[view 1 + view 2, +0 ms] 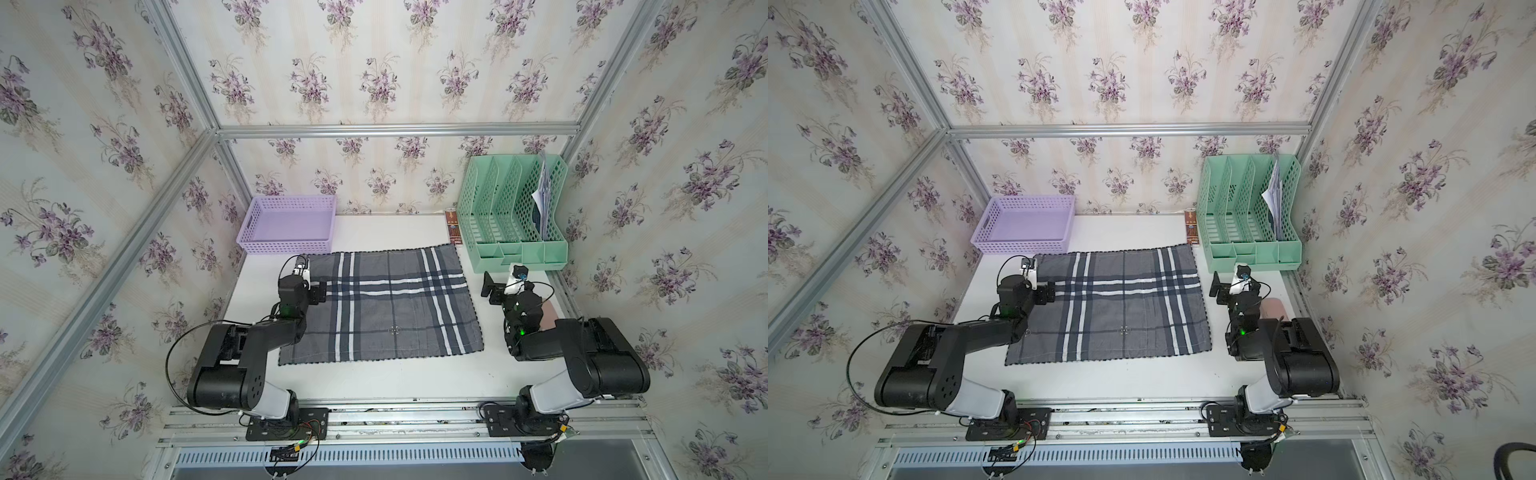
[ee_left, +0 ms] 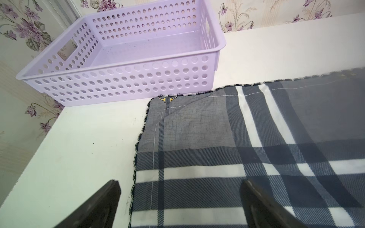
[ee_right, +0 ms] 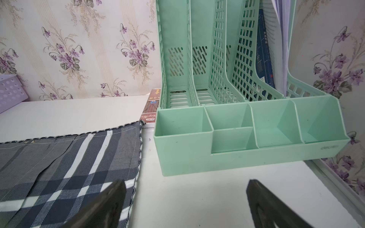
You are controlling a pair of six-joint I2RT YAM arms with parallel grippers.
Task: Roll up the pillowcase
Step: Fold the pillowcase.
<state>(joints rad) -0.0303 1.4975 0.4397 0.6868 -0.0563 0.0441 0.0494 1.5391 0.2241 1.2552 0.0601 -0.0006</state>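
Though the left gripper (image 2: pixel 182 197), in front of the lilac basket (image 1: pixel 286 224), straddles the left edge of the pillowcase (image 1: pixel 382 303), I see it spread wide and empty. The pillowcase lies flat, unrolled, on the counter (image 1: pixel 395 382). The right gripper (image 3: pixel 185 189) is likewise released, holding nothing, just beside the right edge, before the green file rack (image 1: pixel 515 208).

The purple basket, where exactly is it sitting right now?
In both top views the lilac basket sits in the far left corner, against the back wall, just behind the far left corner of the spread pillowcase.
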